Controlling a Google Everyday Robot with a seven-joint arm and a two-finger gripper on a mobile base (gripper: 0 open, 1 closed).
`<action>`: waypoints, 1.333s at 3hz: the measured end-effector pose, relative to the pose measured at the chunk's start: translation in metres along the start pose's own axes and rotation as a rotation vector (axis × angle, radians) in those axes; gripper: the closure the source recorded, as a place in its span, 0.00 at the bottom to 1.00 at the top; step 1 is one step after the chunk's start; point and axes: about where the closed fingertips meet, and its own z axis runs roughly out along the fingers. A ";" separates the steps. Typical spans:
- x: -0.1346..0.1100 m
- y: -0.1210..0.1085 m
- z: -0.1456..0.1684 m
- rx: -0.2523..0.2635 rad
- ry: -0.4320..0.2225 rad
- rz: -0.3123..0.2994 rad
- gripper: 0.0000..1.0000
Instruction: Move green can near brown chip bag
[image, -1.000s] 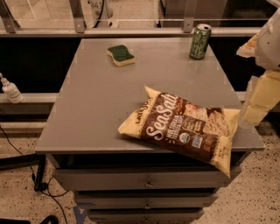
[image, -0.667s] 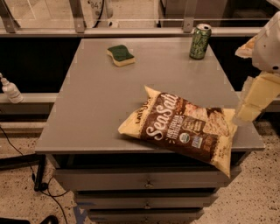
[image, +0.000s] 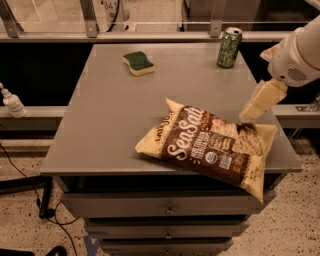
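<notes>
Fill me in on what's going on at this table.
A one-armed robot is set to move the green can near the brown chip bag. Its gripper hangs at the right side of the grey table, just above the bag's far right end and well short of the can. The can stands upright at the back right corner, not yet picked up. The bag lies flat at the front right, and a green-topped sponge sits at the back.
</notes>
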 end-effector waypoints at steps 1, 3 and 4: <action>-0.012 -0.049 0.033 0.076 -0.103 0.085 0.00; -0.023 -0.137 0.078 0.163 -0.308 0.329 0.00; -0.023 -0.137 0.078 0.163 -0.308 0.329 0.00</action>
